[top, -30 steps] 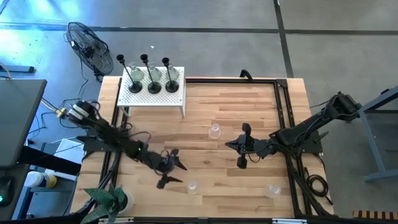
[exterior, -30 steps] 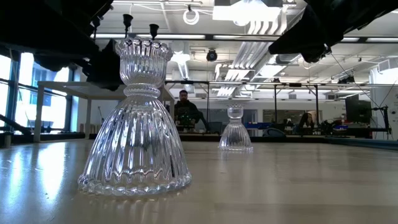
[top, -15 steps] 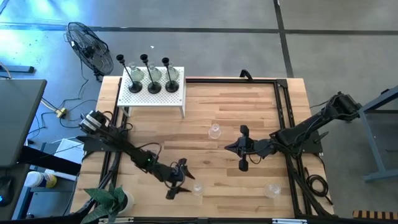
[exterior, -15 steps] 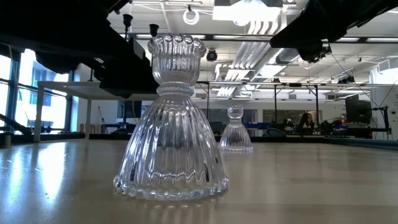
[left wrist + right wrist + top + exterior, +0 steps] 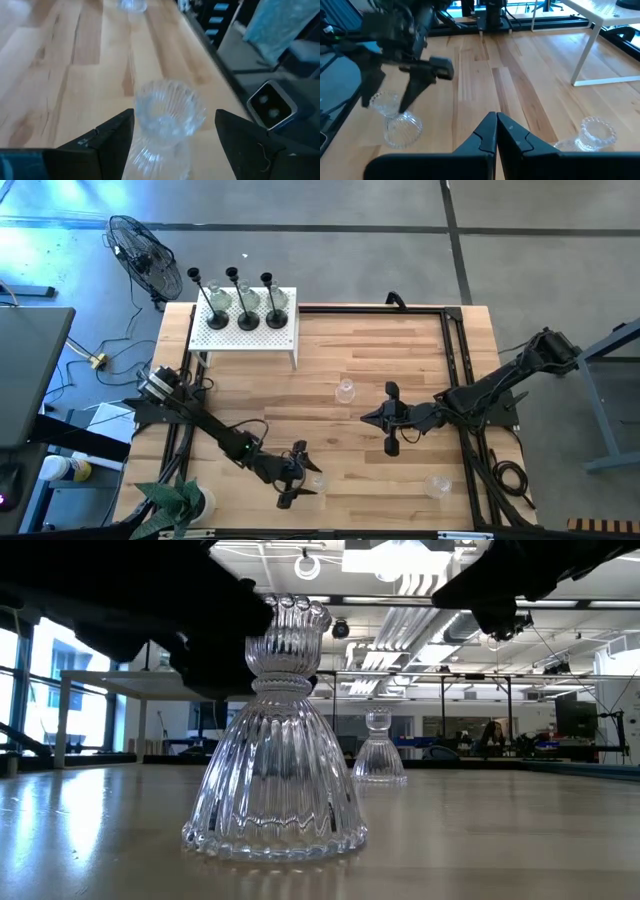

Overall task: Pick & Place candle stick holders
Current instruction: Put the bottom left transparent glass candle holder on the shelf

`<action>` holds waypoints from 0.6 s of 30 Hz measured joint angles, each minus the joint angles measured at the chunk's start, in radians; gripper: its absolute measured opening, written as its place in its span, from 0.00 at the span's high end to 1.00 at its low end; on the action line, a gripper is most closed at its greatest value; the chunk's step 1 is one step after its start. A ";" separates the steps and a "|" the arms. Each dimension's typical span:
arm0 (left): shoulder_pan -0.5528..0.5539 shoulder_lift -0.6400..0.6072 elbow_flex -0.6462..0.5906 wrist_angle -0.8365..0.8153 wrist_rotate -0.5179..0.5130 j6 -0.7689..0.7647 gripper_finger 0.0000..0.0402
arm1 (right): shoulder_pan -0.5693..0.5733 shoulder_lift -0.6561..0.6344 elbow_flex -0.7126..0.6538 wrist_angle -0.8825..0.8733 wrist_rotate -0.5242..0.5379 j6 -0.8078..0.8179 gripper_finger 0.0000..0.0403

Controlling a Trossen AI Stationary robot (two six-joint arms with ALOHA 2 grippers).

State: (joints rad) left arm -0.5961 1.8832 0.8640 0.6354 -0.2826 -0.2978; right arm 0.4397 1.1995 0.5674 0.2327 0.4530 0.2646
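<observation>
Left gripper [image 5: 303, 476] spread wide, fingers flanking a clear-glass holder [image 5: 315, 479] near the table's front edge [image 5: 330, 525], gripping nothing; right gripper [image 5: 391, 418] closed, empty, mid-table; bare wood between them.

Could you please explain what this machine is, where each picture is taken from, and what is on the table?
These are two dark robot arms at a wooden table, each ending in a two-finger pincer. One picture looks straight down, one sits at table height, and one camera rides on each wrist. The left pincer is open around a squat glass candle holder near the front edge, its fingers either side of the cup, not yet closed. The right pincer waits shut over the middle of the table. Two more glass holders stand loose: one mid-table, one at the front right. Three black holders stand on a white stand at the back.
</observation>
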 joint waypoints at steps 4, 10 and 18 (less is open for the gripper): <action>0.000 0.019 0.030 0.006 -0.044 0.032 0.32 | 0.000 0.000 0.000 0.010 0.000 0.000 1.00; 0.000 0.019 0.033 0.013 -0.065 0.057 0.33 | 0.002 0.000 0.000 0.019 0.005 -0.014 1.00; 0.000 0.019 0.033 0.002 -0.067 0.059 0.56 | 0.002 0.000 0.000 0.020 0.008 -0.022 1.00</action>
State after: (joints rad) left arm -0.5957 1.9022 0.8974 0.6371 -0.3495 -0.2390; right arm 0.4416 1.1999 0.5674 0.2523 0.4610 0.2428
